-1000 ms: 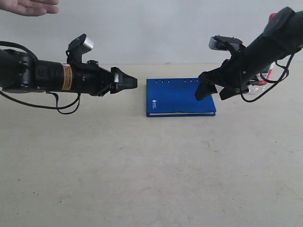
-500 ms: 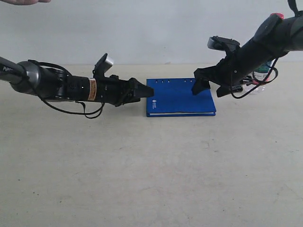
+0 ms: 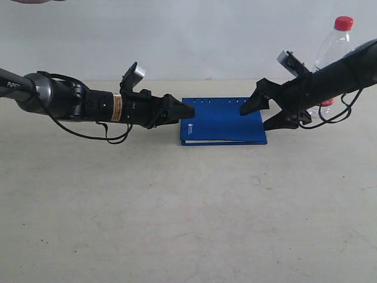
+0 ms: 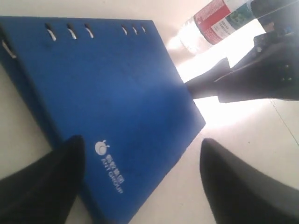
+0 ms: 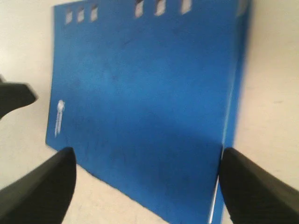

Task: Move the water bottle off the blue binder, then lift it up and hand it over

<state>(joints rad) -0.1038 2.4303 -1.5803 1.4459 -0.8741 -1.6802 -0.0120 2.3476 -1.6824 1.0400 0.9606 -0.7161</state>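
Observation:
The blue binder (image 3: 221, 121) lies flat in the middle of the table, with nothing on top of it. The water bottle (image 3: 331, 50) stands upright, red cap up, on the table right of the binder, its lower half behind my right arm. The left wrist view shows the bottle's label (image 4: 219, 18) beyond the binder (image 4: 117, 102). My left gripper (image 3: 187, 111) is open at the binder's left edge; one binder corner lies between its fingers (image 4: 140, 154). My right gripper (image 3: 257, 117) is open at the binder's right edge, spanning the cover (image 5: 145, 93) with nothing held (image 5: 147, 161).
The beige table top (image 3: 188, 212) spreads wide in front of the binder. A pale wall (image 3: 194, 35) stands behind it. A sliver of a person's hand (image 3: 35, 1) shows at the top left edge. The left gripper's finger (image 5: 18, 98) shows in the right wrist view.
My left arm has dropped and reached right to the binder's left edge. My right arm has lowered and stretched out flatter, uncovering the bottle. The hand at top left has drawn up almost out of view.

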